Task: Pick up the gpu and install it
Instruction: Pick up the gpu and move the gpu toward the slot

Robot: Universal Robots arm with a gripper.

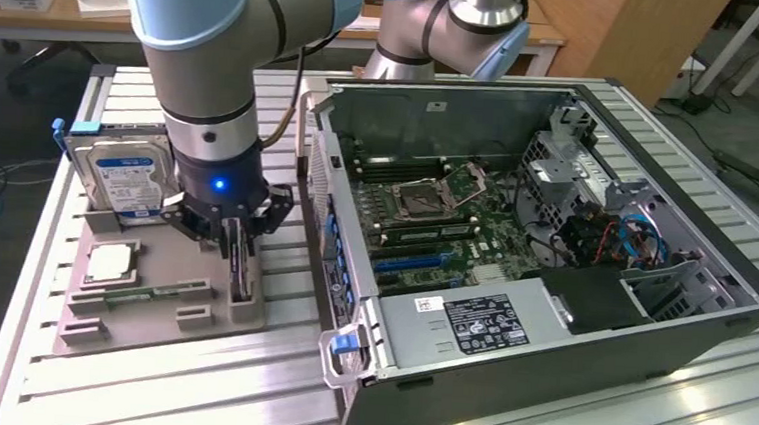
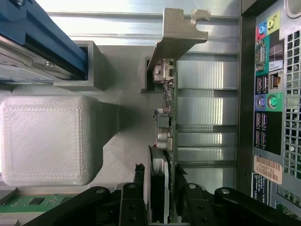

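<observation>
The fingers (image 2: 139,181) of the gripper (image 1: 235,230) are clamped on both faces of the gpu (image 2: 168,120), which stands on edge in the grey printed tray (image 1: 131,320), left of centre in the exterior view. A straight, square lift should avoid wedging. The card is thin green board with a black cooler and a bent silver bracket (image 2: 178,37), and its slot is matte ribbed plastic.

A hard drive (image 1: 130,180) stands in the grey tray (image 1: 144,328) beside an open computer case (image 1: 570,361).
</observation>
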